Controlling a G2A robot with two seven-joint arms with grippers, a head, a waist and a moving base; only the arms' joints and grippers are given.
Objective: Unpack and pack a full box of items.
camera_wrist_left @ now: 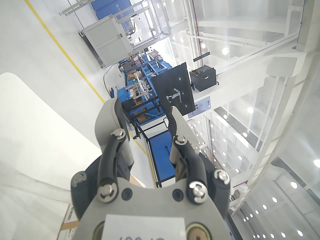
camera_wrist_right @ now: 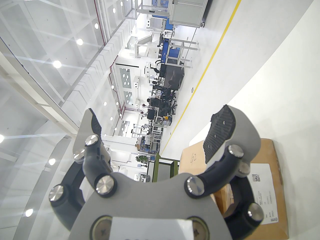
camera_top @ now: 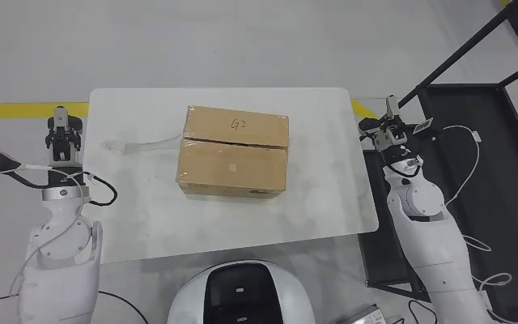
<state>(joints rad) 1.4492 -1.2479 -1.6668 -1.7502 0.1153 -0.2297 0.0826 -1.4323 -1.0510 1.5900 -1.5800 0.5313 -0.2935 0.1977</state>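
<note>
The top view looks straight down from above on the table (camera_top: 324, 162) and box (camera_top: 233, 150). Wrist cameras sit close behind the left gripper (camera_wrist_left: 145, 104) and right gripper (camera_wrist_right: 157, 111), tilted toward the far hall (camera_wrist_right: 162, 96) (ceiling lights (camera_wrist_left: 225, 50) included); the right shares the box with the top view.

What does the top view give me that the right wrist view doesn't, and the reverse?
Top view: the box's whole closed lid with its centre seam, a clear strip on the table by the box's left end, and the left gripper beyond the table's left edge.
Right wrist view: a white printed label on the box's side face, and the right gripper's ribbed pads, wide apart.
Both: the box with its handwritten mark, the white table and the right gripper.
</note>
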